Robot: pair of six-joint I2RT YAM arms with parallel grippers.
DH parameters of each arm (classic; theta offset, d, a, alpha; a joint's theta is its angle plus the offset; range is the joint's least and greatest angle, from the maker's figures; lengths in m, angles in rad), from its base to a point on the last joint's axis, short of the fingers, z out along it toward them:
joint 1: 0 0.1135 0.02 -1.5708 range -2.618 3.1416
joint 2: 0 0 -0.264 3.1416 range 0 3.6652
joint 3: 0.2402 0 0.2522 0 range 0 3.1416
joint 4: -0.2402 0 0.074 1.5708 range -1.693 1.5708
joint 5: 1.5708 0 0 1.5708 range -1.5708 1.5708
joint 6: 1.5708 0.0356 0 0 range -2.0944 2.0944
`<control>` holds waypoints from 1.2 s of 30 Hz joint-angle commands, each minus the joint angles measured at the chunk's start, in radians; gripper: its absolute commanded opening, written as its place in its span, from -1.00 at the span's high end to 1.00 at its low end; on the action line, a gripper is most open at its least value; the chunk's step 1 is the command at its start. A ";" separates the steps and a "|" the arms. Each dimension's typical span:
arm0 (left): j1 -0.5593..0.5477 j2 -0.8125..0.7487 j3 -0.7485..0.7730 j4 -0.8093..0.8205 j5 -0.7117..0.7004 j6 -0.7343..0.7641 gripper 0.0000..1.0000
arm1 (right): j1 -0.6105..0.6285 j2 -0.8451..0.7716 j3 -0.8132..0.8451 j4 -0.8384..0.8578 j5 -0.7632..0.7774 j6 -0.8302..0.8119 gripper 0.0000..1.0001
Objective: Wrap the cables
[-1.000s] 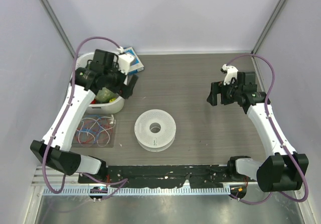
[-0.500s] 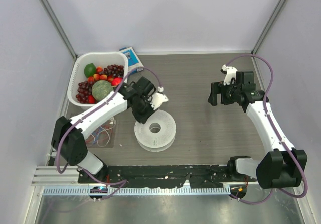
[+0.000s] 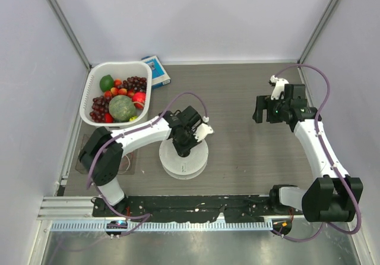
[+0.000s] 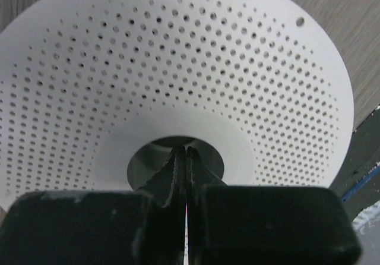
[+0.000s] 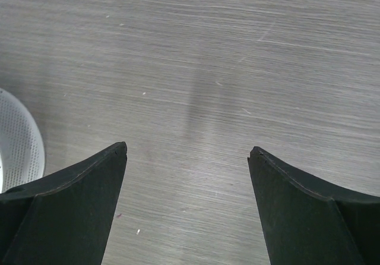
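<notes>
From above, my left gripper (image 3: 183, 145) covers the hub of the white spool (image 3: 195, 161). In my left wrist view the spool's near rim is lost behind my finger housings (image 4: 89, 226), and I cannot tell whether my closed fingertips (image 4: 176, 161) pinch anything. Left of the spool, my left arm (image 3: 136, 135) hides most of the clear tray (image 3: 129, 165), but a pale cable loop shows in its uncovered right part. My right wrist view shows only a sliver of the spool, cut off by the picture's left edge.

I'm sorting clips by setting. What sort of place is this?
Probably a lab robot test cell: plain white panels enclose a wood-grain table, two arms are bolted to a rail at its near edge, and props, a fruit basket and a perforated white spool, sit on it.
</notes>
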 commanded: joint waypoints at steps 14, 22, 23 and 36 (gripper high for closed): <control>-0.007 0.406 0.481 0.170 -0.054 0.006 1.00 | -0.189 0.013 0.012 0.072 0.028 0.107 -0.77; 0.042 0.551 0.831 -0.048 0.024 0.038 0.94 | -0.200 0.025 0.017 0.072 0.002 0.107 -0.77; 0.049 0.557 0.886 -0.100 0.067 0.040 0.89 | -0.200 0.027 0.020 0.072 -0.009 0.107 -0.77; 0.239 0.090 0.803 -0.425 0.240 0.066 0.06 | -0.200 -0.014 0.063 0.051 -0.146 0.090 -0.77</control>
